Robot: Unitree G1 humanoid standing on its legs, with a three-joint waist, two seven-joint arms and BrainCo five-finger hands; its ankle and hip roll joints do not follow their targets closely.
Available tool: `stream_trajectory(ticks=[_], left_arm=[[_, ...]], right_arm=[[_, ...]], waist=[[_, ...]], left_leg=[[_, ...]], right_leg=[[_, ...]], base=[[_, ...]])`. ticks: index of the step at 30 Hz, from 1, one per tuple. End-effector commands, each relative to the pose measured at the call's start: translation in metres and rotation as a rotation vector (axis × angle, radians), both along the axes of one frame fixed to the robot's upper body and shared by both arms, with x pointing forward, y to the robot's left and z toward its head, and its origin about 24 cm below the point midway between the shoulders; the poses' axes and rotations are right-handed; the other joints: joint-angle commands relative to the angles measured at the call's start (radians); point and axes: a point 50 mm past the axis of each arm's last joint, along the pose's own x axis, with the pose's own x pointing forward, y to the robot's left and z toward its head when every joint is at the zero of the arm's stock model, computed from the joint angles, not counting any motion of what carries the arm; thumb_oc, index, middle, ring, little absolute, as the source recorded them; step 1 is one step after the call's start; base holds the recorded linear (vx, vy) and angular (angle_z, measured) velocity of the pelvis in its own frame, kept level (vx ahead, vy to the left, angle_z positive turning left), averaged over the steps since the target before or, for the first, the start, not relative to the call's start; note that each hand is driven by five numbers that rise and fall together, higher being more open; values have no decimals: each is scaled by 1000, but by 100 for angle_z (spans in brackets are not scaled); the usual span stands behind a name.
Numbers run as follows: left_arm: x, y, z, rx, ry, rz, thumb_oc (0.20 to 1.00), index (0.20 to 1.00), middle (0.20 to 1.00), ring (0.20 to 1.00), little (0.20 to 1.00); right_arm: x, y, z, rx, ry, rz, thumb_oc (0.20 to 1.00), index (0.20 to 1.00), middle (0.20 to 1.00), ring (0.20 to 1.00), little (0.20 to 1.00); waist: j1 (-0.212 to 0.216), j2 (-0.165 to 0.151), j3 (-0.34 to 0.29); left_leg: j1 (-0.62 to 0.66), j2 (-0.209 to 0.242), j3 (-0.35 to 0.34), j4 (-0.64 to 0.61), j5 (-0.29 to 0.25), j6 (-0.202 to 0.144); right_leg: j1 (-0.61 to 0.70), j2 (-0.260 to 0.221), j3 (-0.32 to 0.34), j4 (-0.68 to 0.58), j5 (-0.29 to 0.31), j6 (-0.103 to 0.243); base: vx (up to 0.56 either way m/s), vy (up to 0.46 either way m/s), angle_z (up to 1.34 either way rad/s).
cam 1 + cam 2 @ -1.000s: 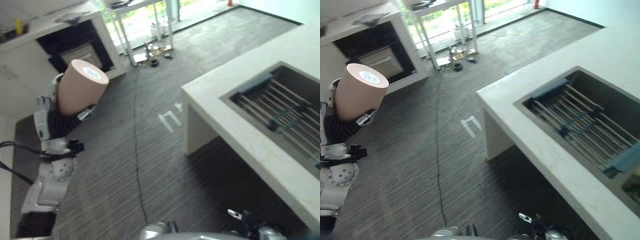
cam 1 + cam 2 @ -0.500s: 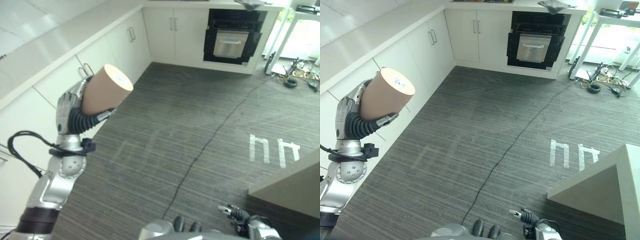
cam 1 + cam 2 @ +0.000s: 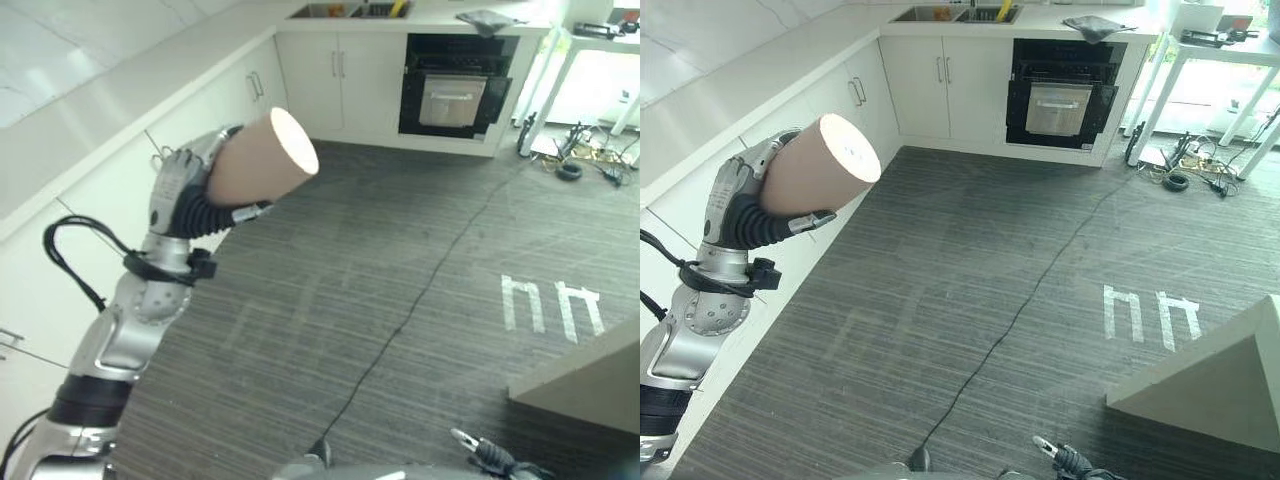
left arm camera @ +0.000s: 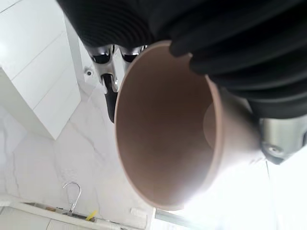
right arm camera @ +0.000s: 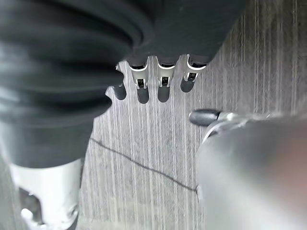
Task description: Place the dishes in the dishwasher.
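Note:
A pinkish-beige cup (image 3: 260,160) is held up in the air by my left hand (image 3: 180,190), whose fingers and thumb curl round its side. The cup lies tilted, its flat base turned toward the room and its mouth toward the wrist; the left wrist view looks straight into the hollow cup (image 4: 163,124) with the fingers (image 4: 111,76) beside it. The cup hangs in front of the white lower cabinets (image 3: 110,170). My right hand (image 5: 163,79) hangs low over the dark floor, fingers relaxed and holding nothing; its tip shows at the bottom edge (image 3: 472,445).
White cabinets and a worktop run along the left. A black oven (image 3: 455,95) stands at the back with a sink (image 3: 950,13) beside it. The island's corner (image 3: 590,385) juts in at lower right. White marks (image 3: 550,305) lie on the striped floor.
The camera has swung from the island's sink round to the cabinet wall. My left hand has moved the cup further right, still holding it.

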Motion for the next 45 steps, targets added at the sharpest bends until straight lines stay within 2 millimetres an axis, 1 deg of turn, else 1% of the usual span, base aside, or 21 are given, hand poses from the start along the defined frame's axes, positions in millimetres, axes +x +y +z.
stream_trajectory(ticks=[1,8,9,16,18,19,20,21,22,25,27,29,31,33,35,36,38,39,42,43,45], left_arm=[[4,-3,22,28,-76,-38,200,200,200,200,200],[1,-7,22,59,-71,-75,200,200,200,200,200],[13,2,1,-50,-62,60,200,200,200,200,200],[16,4,-2,-108,-53,100,200,200,200,200,200],[14,12,-4,-129,-34,122,200,200,200,200,200],[14,10,-4,-132,-13,103,200,200,200,200,200],[16,7,-2,-120,-8,87,200,200,200,200,200],[17,8,-4,-129,6,99,200,200,200,200,200],[16,9,-5,-132,11,104,200,200,200,200,200],[15,13,-8,-139,17,116,200,200,200,200,200],[14,12,-10,-112,48,111,200,200,200,200,200],[17,7,-7,-75,59,76,200,200,200,200,200],[20,1,-2,-45,58,38,200,200,200,200,200],[22,-4,2,-5,65,7,200,200,200,200,200],[22,-2,5,-2,72,2,200,200,200,200,200],[22,-1,5,-5,71,3,200,200,200,200,200],[20,3,5,-3,55,13,200,200,200,200,200],[20,4,4,-4,42,24,200,200,200,200,200],[19,5,3,-5,29,20,200,200,200,200,200],[18,5,1,0,27,8,200,200,200,200,200],[17,1,-6,10,33,-11,200,200,200,200,200]], right_arm=[[19,1,5,2,-68,19,1000,1000,1000,1000,1000],[11,3,2,19,-50,17,1000,1000,1000,1000,1000],[30,0,17,141,-220,51,1000,1000,1000,1000,1000],[35,3,15,129,-213,28,1000,1000,1000,1000,1000],[40,-2,17,49,-190,100,1000,1000,1000,1000,1000],[29,-8,13,29,-125,79,1000,1000,1000,1000,1000],[20,-12,10,14,-102,76,1000,1000,1000,1000,1000],[19,-16,8,-16,-59,67,1000,1000,1000,1000,1000],[15,-20,8,-27,-31,44,1000,1000,1000,1000,1000],[-6,-29,5,-42,30,15,1000,1000,1000,1000,1000],[-19,-30,2,-40,66,-68,1000,1000,1000,1000,1000],[-33,-26,-2,-17,86,-136,1000,1000,1000,1000,1000],[-38,-23,-4,-32,79,-155,1000,1000,1000,1000,1000],[-41,-15,-6,-12,73,-198,1000,1000,1000,1000,1000],[-38,-10,-7,-5,64,-189,1000,1000,1000,1000,1000],[-35,-9,-7,-6,53,-186,1000,1000,1000,1000,1000],[-26,-11,-4,-11,19,-177,1000,1000,1000,1000,1000],[-19,-15,-1,-14,-5,-172,1000,1000,1000,1000,1000],[-17,-18,1,-12,-26,-177,1000,1000,1000,1000,1000],[-20,-18,0,-10,-26,-190,1000,1000,1000,1000,1000],[-27,-16,-2,-4,-15,-216,1000,1000,1000,1000,1000]], waist=[[-8,15,-23],[-20,18,-30],[-56,-38,-2],[-55,-31,-13],[-44,-55,-3],[-44,-62,21],[-46,-47,37],[-24,-24,46],[-20,-18,46],[-41,-21,45],[-24,-29,39],[-19,-40,23],[-15,-47,12],[-6,-67,2],[2,-59,-1],[-4,-55,3],[-30,-33,32],[-49,-18,55],[-84,-20,79],[-96,-26,88],[-100,-28,93]], left_leg=[[25,24,1,43,-79,2],[38,24,19,37,-84,2],[-7,24,-17,222,-173,24],[-19,59,-107,212,-132,-4],[-92,52,-114,379,-178,11],[-225,86,-70,609,-139,0],[-271,118,-39,574,-63,-25],[-274,107,-68,294,96,-46],[-284,121,-66,212,147,-54],[-272,145,14,153,130,-66],[-290,98,-27,205,60,-35],[-272,46,-29,209,17,0],[-266,-1,-15,208,-16,37],[-263,-68,8,211,-60,86],[-218,-97,19,175,-79,116],[-200,-106,18,167,-90,126],[-164,-100,3,162,-76,122],[-109,-93,-44,143,-74,101],[-34,-96,-70,123,-112,99],[8,-101,-73,115,-149,104],[49,-103,-76,120,-190,116]], right_leg=[[-44,-38,-50,67,-29,73],[-34,-31,-32,41,-22,74],[-62,-4,79,126,-67,43],[-48,64,130,145,-111,-2],[-44,63,154,149,-115,-21],[-13,80,136,142,-120,-42],[3,109,123,128,-123,-51],[19,126,111,118,-121,-52],[22,122,95,114,-117,-50],[24,76,36,190,-168,-31],[44,60,66,283,-246,-19],[59,44,79,363,-261,10],[54,18,77,489,-199,56],[28,-6,70,629,-28,144],[-56,-44,74,752,77,177],[-95,-33,80,746,72,179],[-179,26,60,631,1,127],[-206,34,49,439,-22,90],[-277,6,83,215,84,110],[-321,-25,97,146,161,140],[-342,-42,89,126,196,153]], base=[[21,-9,-7],[9,-9,-9],[-9,-51,-2],[78,-243,-10],[195,-294,-4],[343,-251,8],[570,8,23],[595,253,50],[680,401,-9],[589,445,-84],[632,525,-8],[468,379,-13],[383,392,2],[253,308,-11],[191,246,0],[232,206,15],[179,43,41],[213,-89,54],[300,-102,66],[372,-111,23],[446,-153,-7]])
